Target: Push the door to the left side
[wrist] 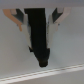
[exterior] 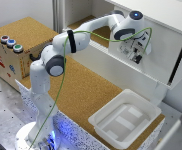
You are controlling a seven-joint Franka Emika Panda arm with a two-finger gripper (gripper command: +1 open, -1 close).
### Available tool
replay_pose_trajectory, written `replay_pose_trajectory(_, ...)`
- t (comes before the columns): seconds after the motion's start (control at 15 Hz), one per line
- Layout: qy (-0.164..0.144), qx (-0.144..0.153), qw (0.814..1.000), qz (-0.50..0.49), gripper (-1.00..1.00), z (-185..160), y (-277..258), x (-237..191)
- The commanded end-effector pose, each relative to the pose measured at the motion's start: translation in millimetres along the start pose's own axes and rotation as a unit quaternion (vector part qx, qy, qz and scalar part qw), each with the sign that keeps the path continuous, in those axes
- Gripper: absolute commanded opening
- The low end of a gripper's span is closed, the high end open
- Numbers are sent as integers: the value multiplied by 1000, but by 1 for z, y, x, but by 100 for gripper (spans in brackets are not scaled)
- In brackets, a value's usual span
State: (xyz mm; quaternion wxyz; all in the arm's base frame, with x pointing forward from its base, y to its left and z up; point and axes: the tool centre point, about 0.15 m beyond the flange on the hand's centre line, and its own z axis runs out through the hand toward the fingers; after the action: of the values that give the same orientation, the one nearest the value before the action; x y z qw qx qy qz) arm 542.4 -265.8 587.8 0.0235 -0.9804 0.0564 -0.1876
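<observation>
The door (exterior: 158, 52) is a plain white panel on the white cabinet's front, toward the exterior view's right. My gripper (exterior: 136, 56) hangs right in front of the door's left part, at or very near its surface; contact cannot be made out. In the wrist view the gripper (wrist: 44, 60) shows as one dark mass with no gap, so it looks shut with nothing held. Behind it the pale flat door (wrist: 67, 50) fills that view. To the left of the door the cabinet stands open on a cork-coloured inside (exterior: 98, 30).
A white plastic tray (exterior: 98, 120) sits on the cork tabletop below the cabinet. A wooden box (exterior: 6, 60) with coloured buttons stands at the exterior view's left. A green cable (exterior: 66, 65) runs along the arm. The cabinet is behind the gripper.
</observation>
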Motion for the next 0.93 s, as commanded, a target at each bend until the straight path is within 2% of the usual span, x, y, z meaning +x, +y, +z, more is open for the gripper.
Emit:
replay_pose_trajectory(0.0,-10,-44,999,14,-100,46,-54,2)
replay_pose_trajectory(0.87,-12,-48,999,12,-100,60,-120,-9)
